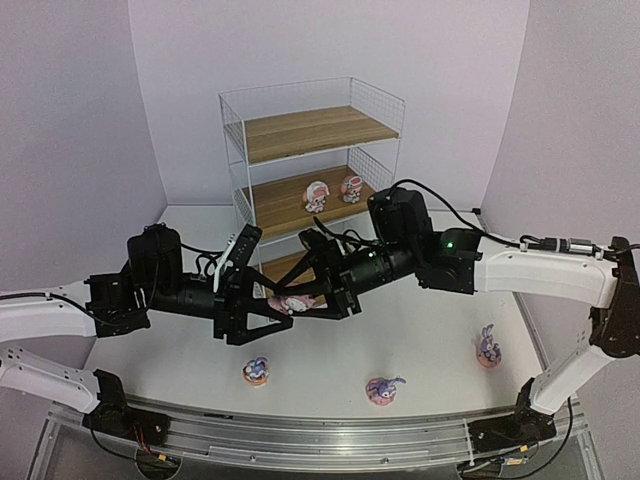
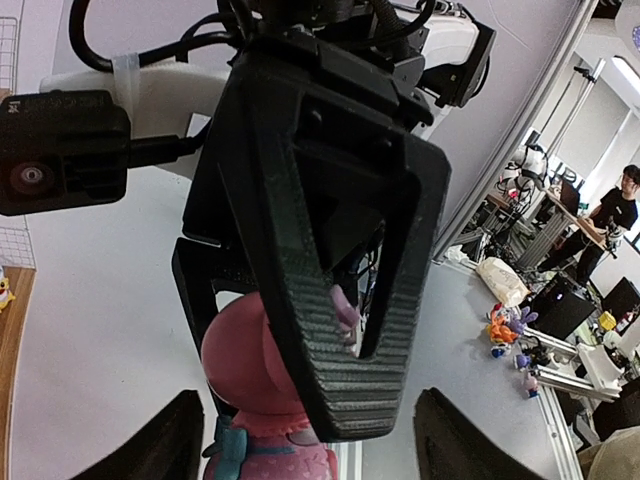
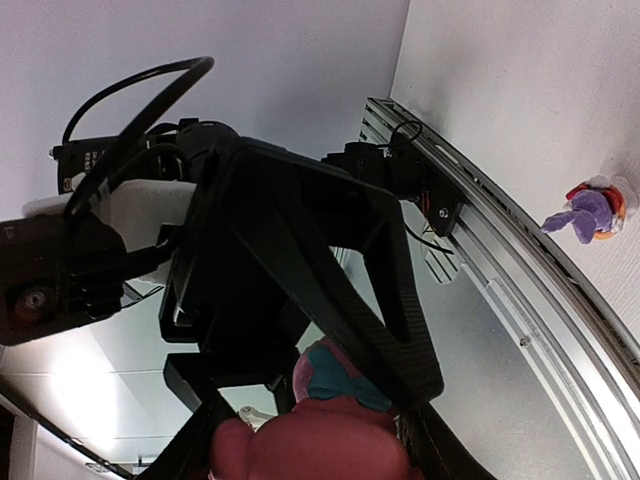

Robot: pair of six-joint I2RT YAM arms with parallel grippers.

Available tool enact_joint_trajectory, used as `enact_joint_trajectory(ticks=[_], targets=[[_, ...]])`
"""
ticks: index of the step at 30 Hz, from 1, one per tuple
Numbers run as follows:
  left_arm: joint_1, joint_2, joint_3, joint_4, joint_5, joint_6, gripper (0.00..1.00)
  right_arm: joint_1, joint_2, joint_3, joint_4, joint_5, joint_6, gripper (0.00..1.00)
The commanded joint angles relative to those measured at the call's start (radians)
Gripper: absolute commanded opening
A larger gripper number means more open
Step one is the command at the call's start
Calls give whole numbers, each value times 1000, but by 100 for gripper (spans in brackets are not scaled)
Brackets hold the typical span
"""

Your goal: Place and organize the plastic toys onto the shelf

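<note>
Two claws meet above the counter [image 1: 420, 330]: the right claw [image 1: 303, 298] grips a pink toy [image 1: 293, 304]; the left claw [image 1: 285, 312] straddles it open, presumably for handover.

No text, label or number is legible anywhere.

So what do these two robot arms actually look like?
The left arm and the right arm match: white tubular links, then bulky black joints. Black cables loop over the right arm, where a green light glows. The right gripper is a black triangular open frame with ribbed fingers.
</note>
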Motion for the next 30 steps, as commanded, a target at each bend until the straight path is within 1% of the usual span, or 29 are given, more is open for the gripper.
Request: enact_joint_trajectory(ticks=[1, 4, 6, 8, 10, 12, 14, 16, 18, 19, 20, 23, 27, 29, 30], targets=[[3, 10, 20, 25, 18, 17, 55, 2, -21, 3, 80, -11, 34, 10], [2, -6, 9, 50, 10, 9, 31, 2, -22, -11, 80, -15, 38, 10], [2, -15, -2, 73, 4, -1, 20, 1, -20, -23, 79, -18, 40, 11], [2, -21, -3, 77, -15, -2, 11, 2, -16, -29, 78, -22, 41, 14], [2, -26, -3, 69, -47, -1, 0, 2, -13, -34, 76, -21, 33, 23], [2, -30, 1, 54, -72, 9, 0, 1, -14, -39, 75, -13, 18, 32], [2, -41, 4, 45, -98, 23, 0, 0, -22, -44, 72, 2, 0, 45], [2, -57, 7, 35, -149, 42, 0, -7, -40, -55, 68, 15, -26, 68], [2, -71, 13, 18, -234, 75, 0, -15, -72, -75, 60, 39, -56, 86], [1, -74, 19, 7, -292, 99, 0, -19, -96, -91, 56, 61, -73, 89], [1, -76, 24, 2, -356, 125, 0, -23, -127, -111, 49, 98, -97, 90], [0, -75, 36, 16, -493, 209, 0, -27, -230, -174, 29, 261, -178, 92], [-5, -56, 70, 47, -546, 294, 0, -27, -379, -266, 24, 531, -237, 94], [-17, -25, 93, 70, -608, 349, 0, -27, -425, -300, 26, 621, -261, 95], [-26, 0, 111, 77, -637, 379, 0, -27, -434, -304, 28, 636, -282, 95]])
